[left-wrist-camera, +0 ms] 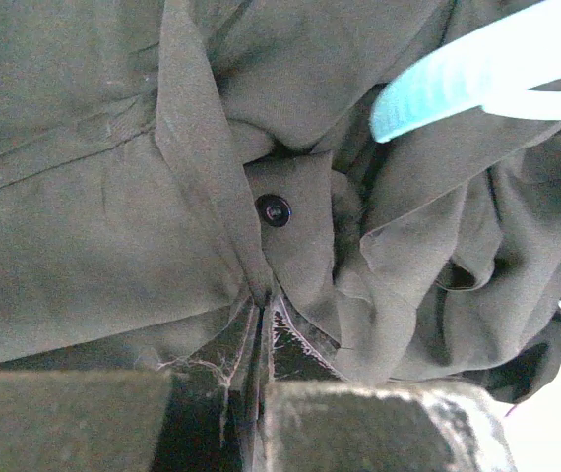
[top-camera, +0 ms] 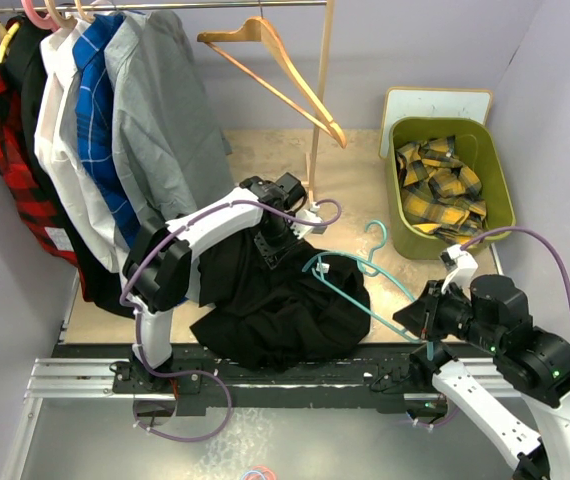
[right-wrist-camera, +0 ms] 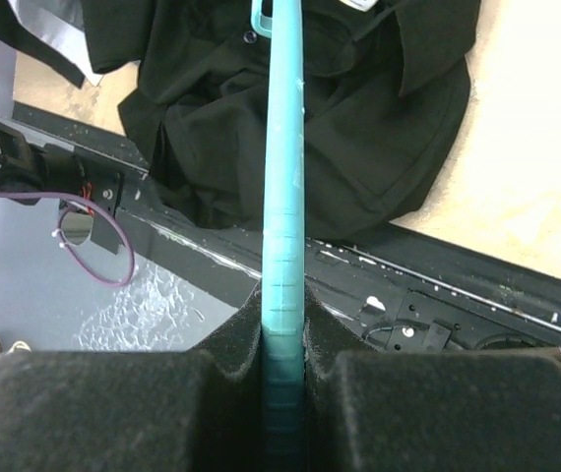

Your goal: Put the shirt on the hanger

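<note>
Currently — left gripper (left-wrist-camera: 261, 393): pinched together on shirt (left-wrist-camera: 84, 246) fabric
right gripper (right-wrist-camera: 282, 364): clamped on hanger (right-wrist-camera: 282, 147) bar — far end over shirt

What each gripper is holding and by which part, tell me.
Left gripper: pinches the black shirt by a fabric fold near a button. Right gripper: clamps the teal hanger on one straight bar, near its end.

A light wooden hanger (top-camera: 283, 68) hangs tilted on a rail (top-camera: 215, 6) beside a row of shirts (top-camera: 70, 130), a grey shirt (top-camera: 160, 115) nearest; at right, a green bin (top-camera: 502, 195) holds a crumpled yellow-and-black plaid garment (top-camera: 441, 186).
</note>
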